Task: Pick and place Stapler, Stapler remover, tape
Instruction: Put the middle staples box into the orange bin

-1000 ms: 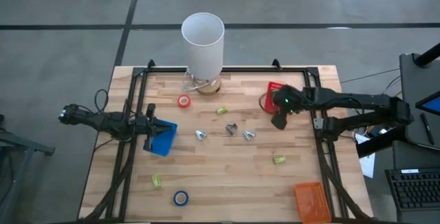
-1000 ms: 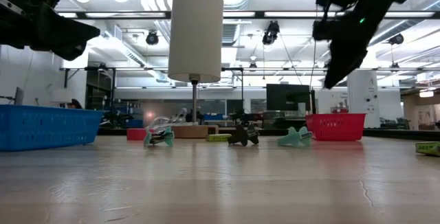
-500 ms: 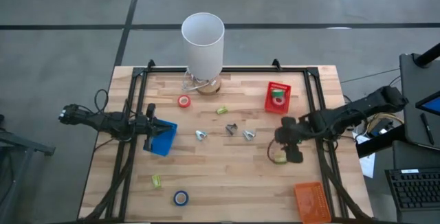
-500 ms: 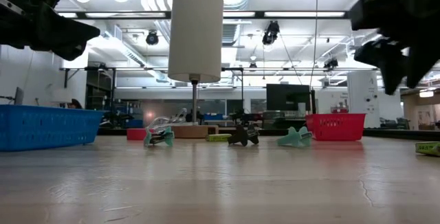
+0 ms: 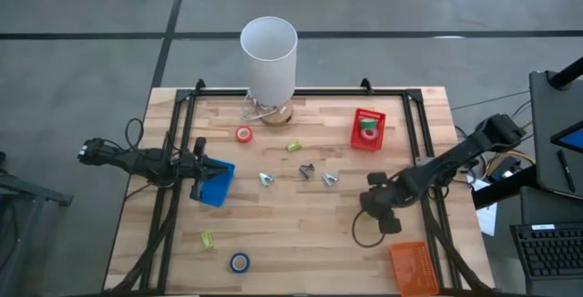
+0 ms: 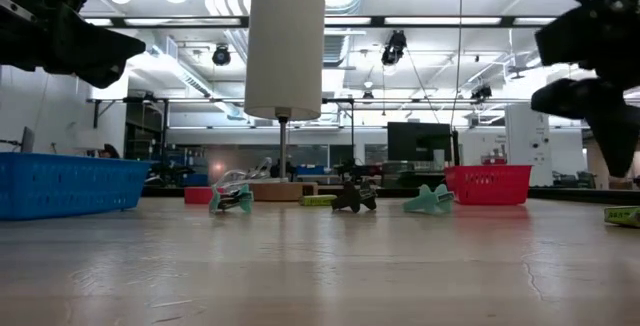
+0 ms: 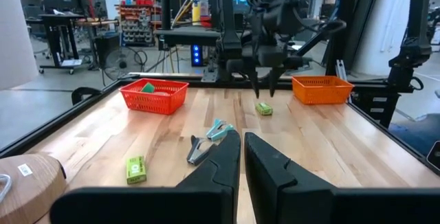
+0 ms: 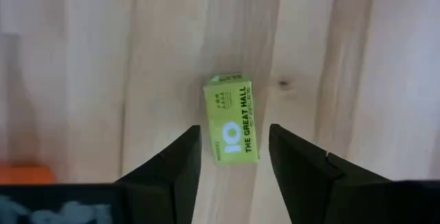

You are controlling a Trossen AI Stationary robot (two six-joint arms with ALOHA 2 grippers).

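Right wrist view shows the right gripper [image 8: 234, 157] with its dark fingers [image 8: 180, 161] apart, straddling a small green printed box [image 8: 232, 128] lying flat on the pale wooden table [image 8: 82, 80], though contact is hard to judge. From above, that arm reaches in low from the table's right edge, near the orange mesh bin [image 5: 409, 266]. The left gripper [image 7: 241, 157], fingers together and empty, waits above the blue bin [image 5: 212, 185].

Around the white lamp [image 5: 269, 56] are 3 bins [image 5: 368, 128], 3 tape rolls [image 5: 243, 134], 3 staple removers [image 5: 307, 171] and 2 visible green boxes [image 5: 293, 147].
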